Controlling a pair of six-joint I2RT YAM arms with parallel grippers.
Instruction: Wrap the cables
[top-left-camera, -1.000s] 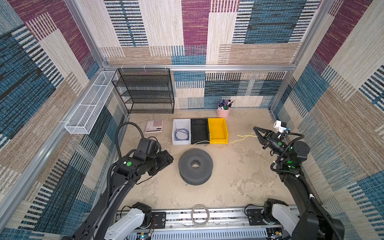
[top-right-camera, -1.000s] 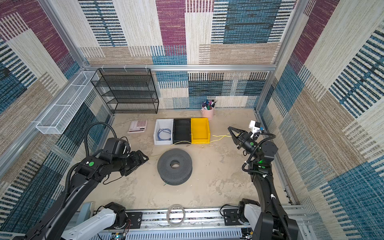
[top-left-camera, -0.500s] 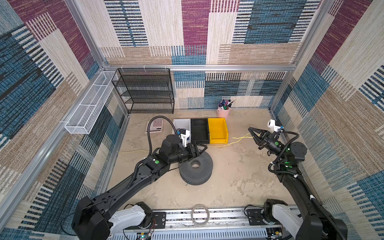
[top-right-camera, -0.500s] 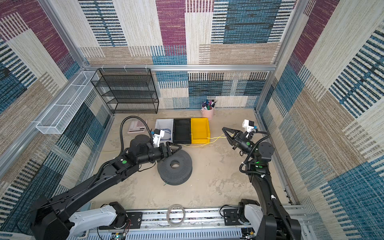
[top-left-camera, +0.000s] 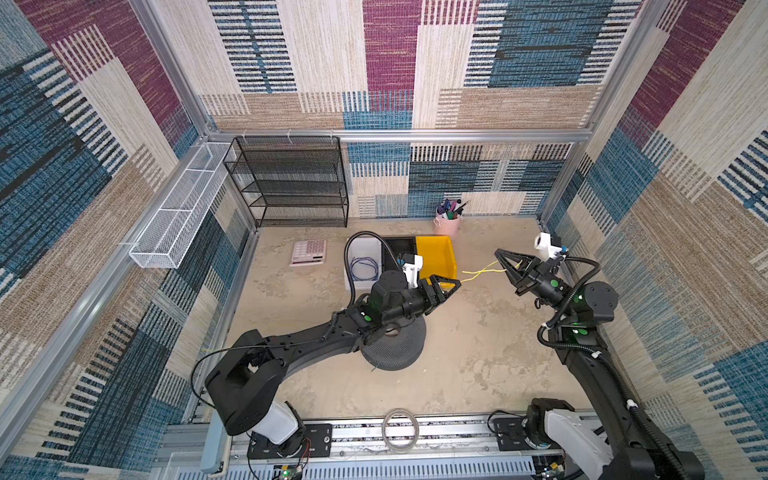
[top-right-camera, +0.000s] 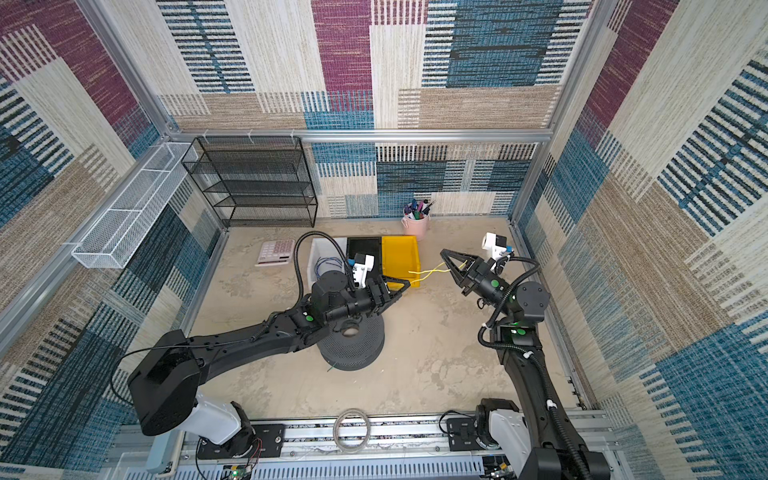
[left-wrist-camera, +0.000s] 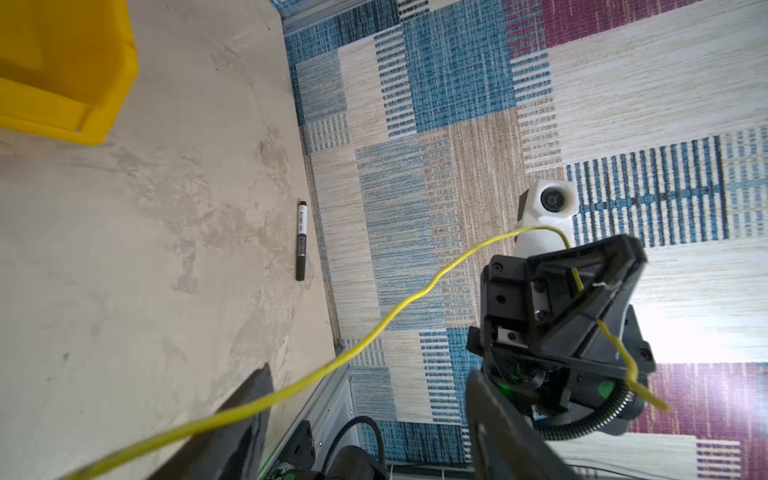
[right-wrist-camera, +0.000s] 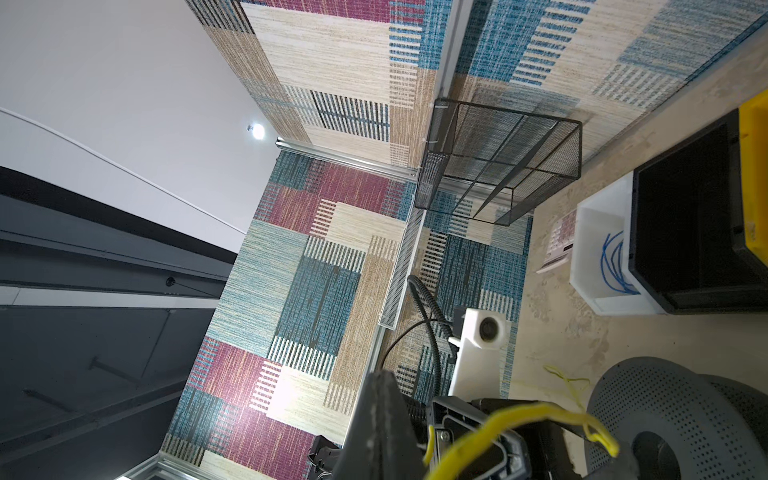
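The thin yellow cable (top-left-camera: 482, 271) (top-right-camera: 432, 271) hangs in the air between the two grippers, just right of the yellow bin (top-left-camera: 436, 253). My right gripper (top-left-camera: 498, 252) (top-right-camera: 444, 251) (left-wrist-camera: 627, 249) is shut on it, and a short end dangles past the fingers. My left gripper (top-left-camera: 451, 284) (top-right-camera: 403, 284) (left-wrist-camera: 374, 415) reaches over the grey spool (top-left-camera: 395, 345) with its jaws open. The yellow cable (left-wrist-camera: 374, 324) runs between them, close against one finger (left-wrist-camera: 249, 415). The blue cable (top-left-camera: 365, 268) (right-wrist-camera: 615, 266) lies looped in the white bin (top-left-camera: 361, 249).
A black bin (top-left-camera: 399, 249) sits between the white and yellow bins. A calculator (top-left-camera: 308, 251), black mesh shelf (top-left-camera: 291, 183) and pink pen cup (top-left-camera: 448, 222) line the back. A marker (left-wrist-camera: 301, 241) lies by the right wall. A pale tubing hoop (top-left-camera: 400, 430) rests on the front rail.
My left arm has swung from the left side across the spool to the yellow cable beside the yellow bin. The right gripper has shifted slightly back and left, still holding the cable.
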